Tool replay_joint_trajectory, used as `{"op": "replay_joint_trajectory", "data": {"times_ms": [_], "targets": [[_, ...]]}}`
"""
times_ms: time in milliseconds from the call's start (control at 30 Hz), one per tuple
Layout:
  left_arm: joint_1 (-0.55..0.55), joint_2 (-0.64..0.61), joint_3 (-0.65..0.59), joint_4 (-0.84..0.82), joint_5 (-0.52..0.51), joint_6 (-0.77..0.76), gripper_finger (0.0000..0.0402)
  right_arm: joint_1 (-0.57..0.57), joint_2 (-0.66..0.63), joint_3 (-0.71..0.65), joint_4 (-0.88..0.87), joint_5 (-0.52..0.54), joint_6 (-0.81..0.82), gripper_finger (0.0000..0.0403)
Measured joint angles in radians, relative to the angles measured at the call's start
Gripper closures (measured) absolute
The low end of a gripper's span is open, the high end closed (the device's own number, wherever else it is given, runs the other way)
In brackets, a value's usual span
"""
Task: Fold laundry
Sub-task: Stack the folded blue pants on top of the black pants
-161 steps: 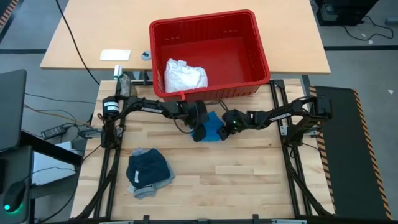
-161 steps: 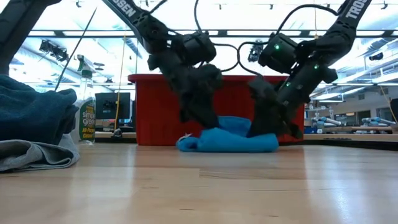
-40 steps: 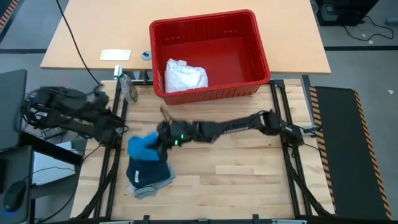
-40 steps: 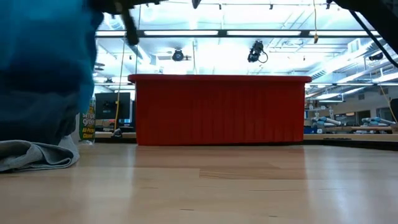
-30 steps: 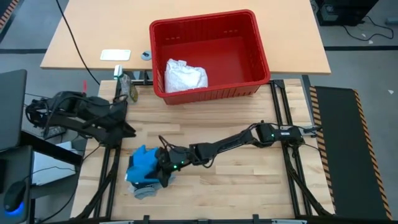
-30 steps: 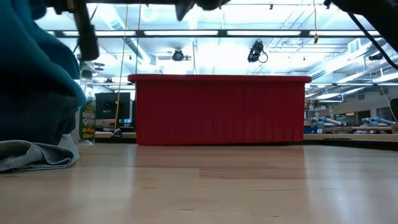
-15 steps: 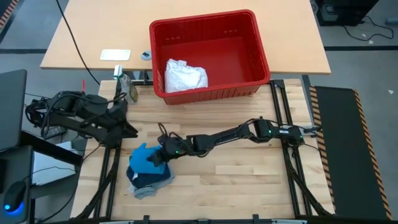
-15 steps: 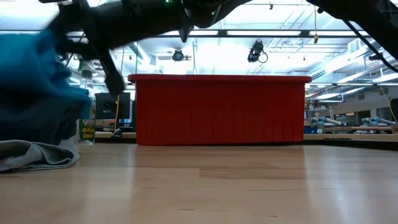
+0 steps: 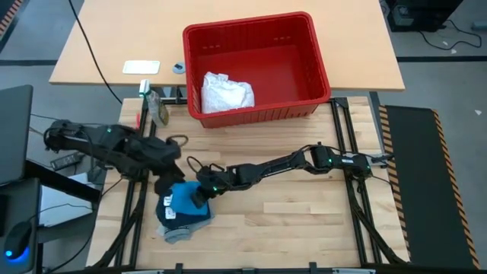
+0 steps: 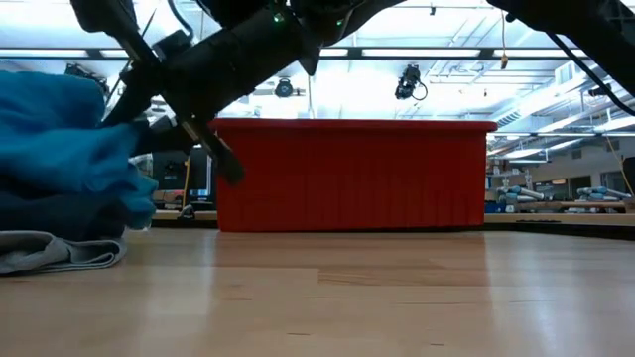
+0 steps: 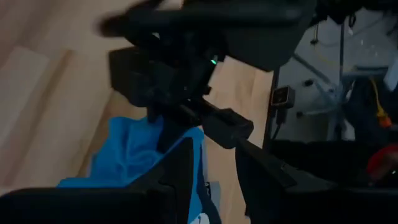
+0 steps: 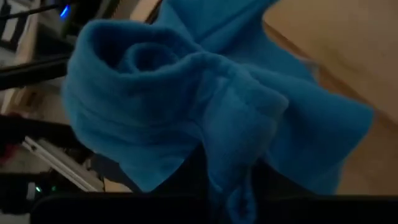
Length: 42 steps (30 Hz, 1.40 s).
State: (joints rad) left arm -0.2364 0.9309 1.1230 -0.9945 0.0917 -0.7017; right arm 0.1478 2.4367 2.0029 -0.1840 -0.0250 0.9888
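- The right gripper [image 9: 199,192] reaches across the table [image 9: 304,221] to the bright blue garment [image 9: 185,199], its fingers narrowly parted on the cloth.
- The blue piece lies atop the navy garment [image 9: 183,222] and grey T-shirt [image 9: 172,235], at seven o'clock.
- The left gripper [image 9: 163,185] hovers just beside; it is part open and holds nothing.
- The white cloth [image 9: 225,92] sits in the red basket [image 9: 316,57] at twelve o'clock.

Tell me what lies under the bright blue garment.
The bright blue garment lies on the navy garment, with the grey T-shirt at the bottom of the pile. How they are folded beneath is covered.

A lab: ceiling strip lights [image 10: 417,52], monitors [image 10: 189,169] on benches, cabled floor around the wooden table [image 9: 289,221].
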Motion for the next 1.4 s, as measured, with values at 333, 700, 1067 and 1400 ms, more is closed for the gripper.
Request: {"op": "replay_joint_trajectory", "data": {"times_ms": [333,700,1067,1400], "targets": [[-0.197,0.097,-0.069,0.066,0.000,-0.044,0.0280,0.015,0.000,0.000,0.158,-0.029,-0.194,0.0302],[-0.322,0.106,-0.337,0.142,-0.097,-0.275,0.0284,0.016,-0.090,0.000,-0.006,-0.050,-0.231,0.0184],[-0.409,0.106,-0.456,0.244,-0.143,-0.380,0.0286,0.018,-0.309,0.000,-0.441,0.078,-0.334,0.0186],[-0.396,0.091,-0.438,0.213,-0.184,-0.367,0.0286,0.017,-0.414,0.001,-0.559,0.226,-0.409,0.0188]]}}
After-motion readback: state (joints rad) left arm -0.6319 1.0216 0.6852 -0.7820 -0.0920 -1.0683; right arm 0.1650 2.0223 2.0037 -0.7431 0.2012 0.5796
